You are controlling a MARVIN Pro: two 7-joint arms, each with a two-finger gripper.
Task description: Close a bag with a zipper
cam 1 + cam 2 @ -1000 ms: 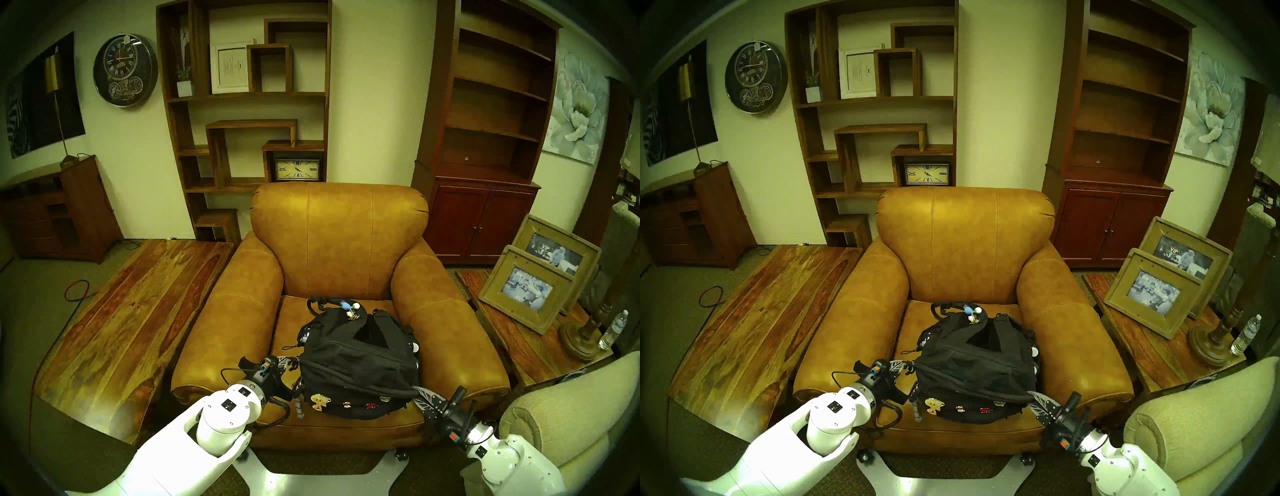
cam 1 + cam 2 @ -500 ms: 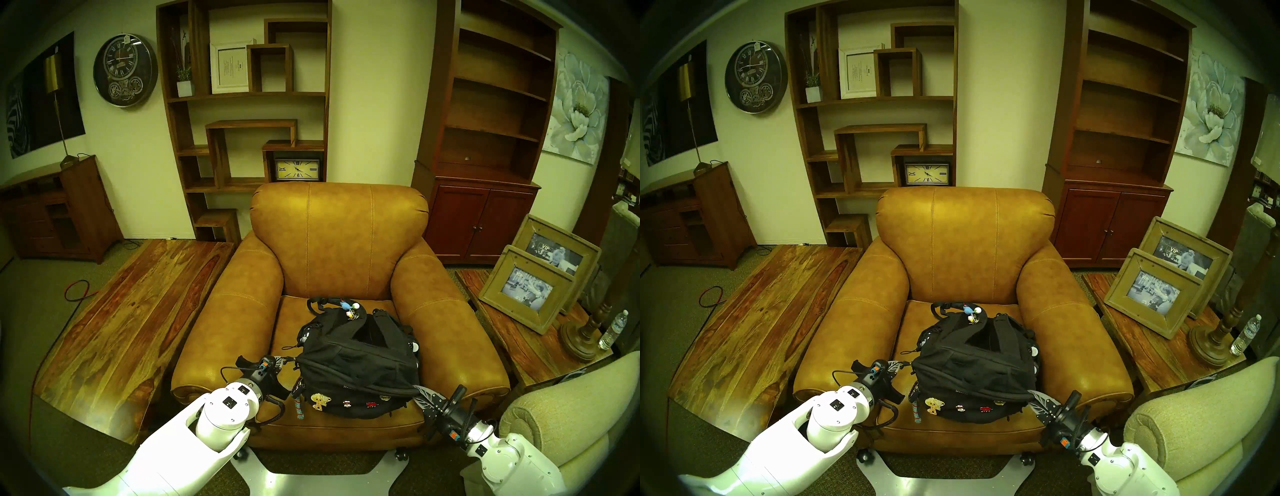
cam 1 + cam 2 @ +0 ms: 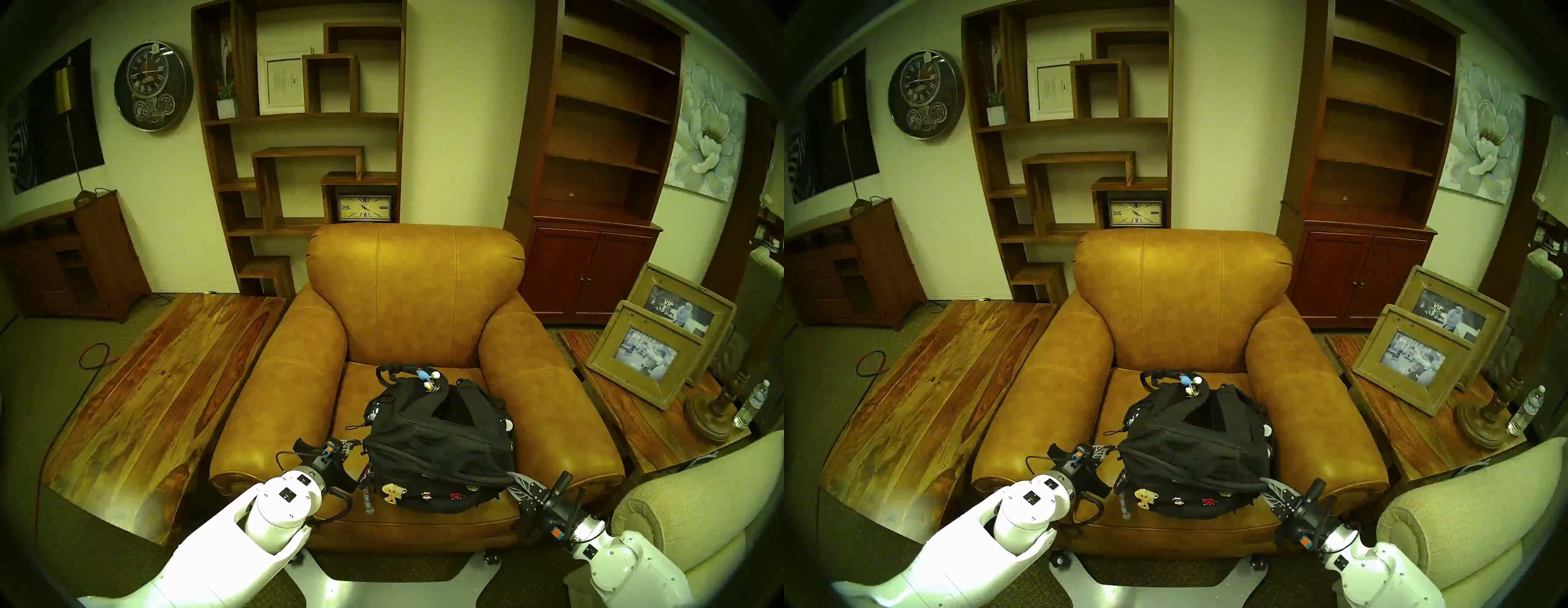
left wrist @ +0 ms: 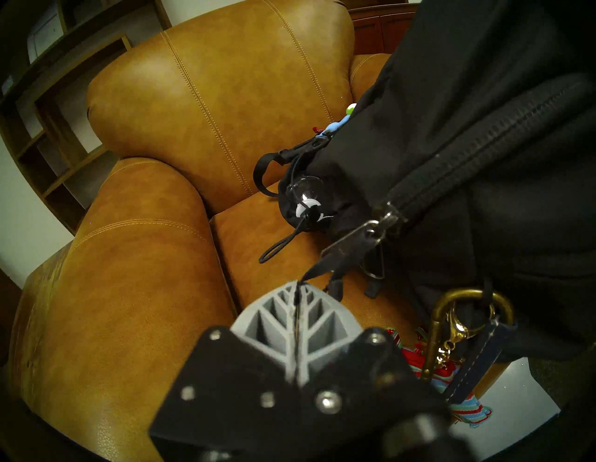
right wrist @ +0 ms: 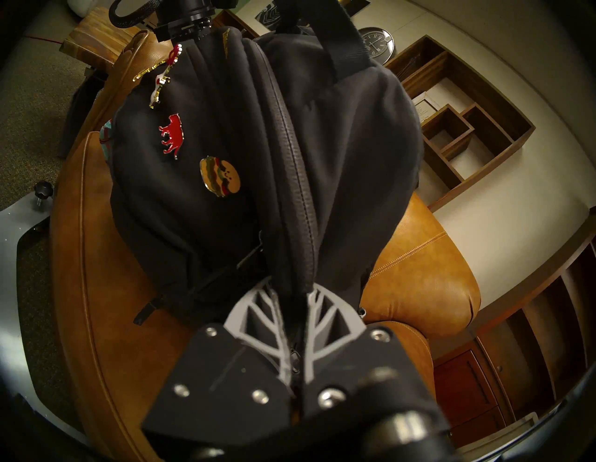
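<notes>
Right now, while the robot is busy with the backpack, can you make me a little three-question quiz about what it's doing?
1. True or false: the black backpack lies on the brown armchair.
2. What is the left gripper pinching? A) the striped tassel B) a thin black zipper pull strap C) the water bottle
3. Fill in: the pin nearest the red animal pin looks like a ____.

Key:
1. True; it sits on the seat cushion.
2. B; the strap runs from the closed fingers to the zipper. The tassel hangs free, and the bottle stands on a side table.
3. Burger. The right gripper is pinching the fabric at the backpack's other end.
</notes>
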